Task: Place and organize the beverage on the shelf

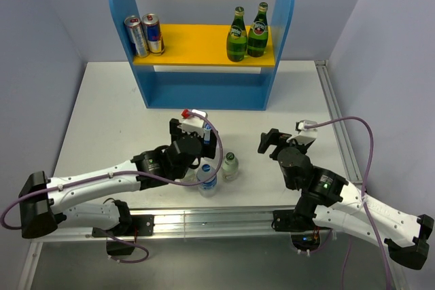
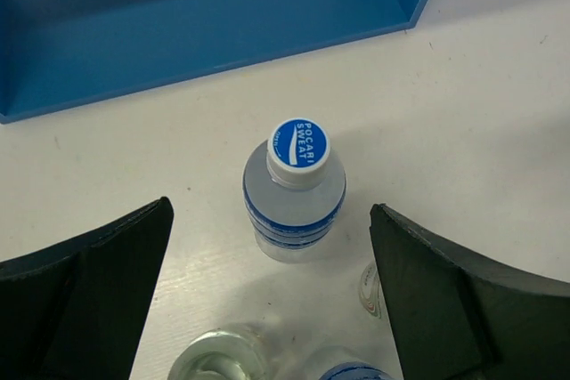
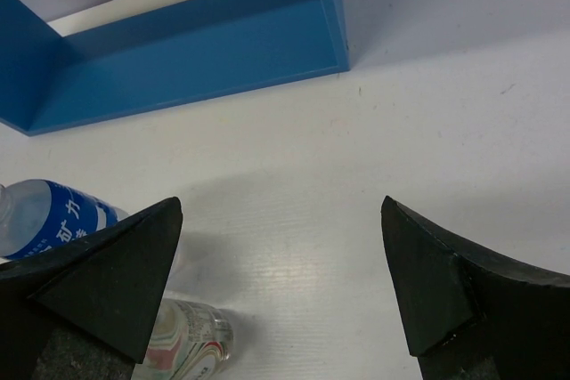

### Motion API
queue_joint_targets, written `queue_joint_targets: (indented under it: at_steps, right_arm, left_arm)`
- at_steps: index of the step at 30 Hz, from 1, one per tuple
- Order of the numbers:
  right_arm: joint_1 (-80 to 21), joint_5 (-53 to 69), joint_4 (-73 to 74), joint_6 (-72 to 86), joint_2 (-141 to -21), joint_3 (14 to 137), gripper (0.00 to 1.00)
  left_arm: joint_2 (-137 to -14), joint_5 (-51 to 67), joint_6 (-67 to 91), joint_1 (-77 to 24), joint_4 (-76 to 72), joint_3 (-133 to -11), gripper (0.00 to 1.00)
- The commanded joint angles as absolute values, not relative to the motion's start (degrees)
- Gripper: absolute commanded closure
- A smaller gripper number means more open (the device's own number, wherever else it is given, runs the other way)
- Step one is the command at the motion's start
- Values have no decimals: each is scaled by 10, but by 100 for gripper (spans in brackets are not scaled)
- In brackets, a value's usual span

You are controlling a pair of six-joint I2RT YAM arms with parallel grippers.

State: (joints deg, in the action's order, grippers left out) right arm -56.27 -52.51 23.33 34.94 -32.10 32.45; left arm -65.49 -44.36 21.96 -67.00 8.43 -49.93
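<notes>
**Both tools wide apart, nothing gripped**

Left wrist view: left tool (image 2: 269, 213) has its fingers (image 2: 89, 295) spread wide. The blue-cap bottle (image 2: 298, 144) stands upright on the desk (image 2: 499, 86), between the tips and slightly ahead of them. Clear gap on each side, no contact. Cap reads POCARI SWEAT. Tops of other bottles show at the bottom edge of the view, cut off.

Top view: second blue-cap bottle (image 1: 208, 183) and green-cap bottle (image 1: 230, 166) stand upright, just beside each other, close to the left arm's wrist on its right side.

Right tool (image 3: 280, 209): fingers wide apart too, only bare desk between them, touching nothing. A blue-labelled bottle sits at the left of its view, partly behind the finger. Another labelled bottle is low in the frame. Can't tell which bottles these are.

Shelf (image 1: 204, 89) stands at the far side of the desk. On the yellow upper board (image 1: 194, 37), right end: green bottle (image 1: 236, 36) and second green bottle (image 1: 257, 30), upright, close together. Left end: two cans (image 1: 136, 37), upright, side by side.
</notes>
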Motion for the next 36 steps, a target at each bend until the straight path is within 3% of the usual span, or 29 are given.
queue_joint_targets:
  at_steps: [1, 20, 29, 32, 33, 35, 36]
  right_arm:
    - [-565, -541, 232, 360, -317, 333, 0]
    - [-565, -545, 235, 364, -322, 332, 0]
    - [-565, -543, 235, 363, -320, 332, 0]
    - [-565, -542, 235, 363, -321, 332, 0]
    - [-565, -542, 234, 363, -321, 332, 0]
    - [-565, -542, 234, 363, -321, 332, 0]
    - [-565, -542, 233, 363, -322, 332, 0]
  left_arm:
    - [-665, -427, 258, -671, 57, -490, 1]
    - [-770, -355, 282, -629, -28, -462, 1]
    - [-809, -380, 278, -614, -87, -456, 3]
    - [-815, -375, 275, -605, -103, -453, 21]
    - [-816, -380, 275, -603, -105, -452, 35]
    - [-816, -381, 274, -599, -112, -449, 53]
    - [-815, -383, 273, -599, -113, -448, 74]
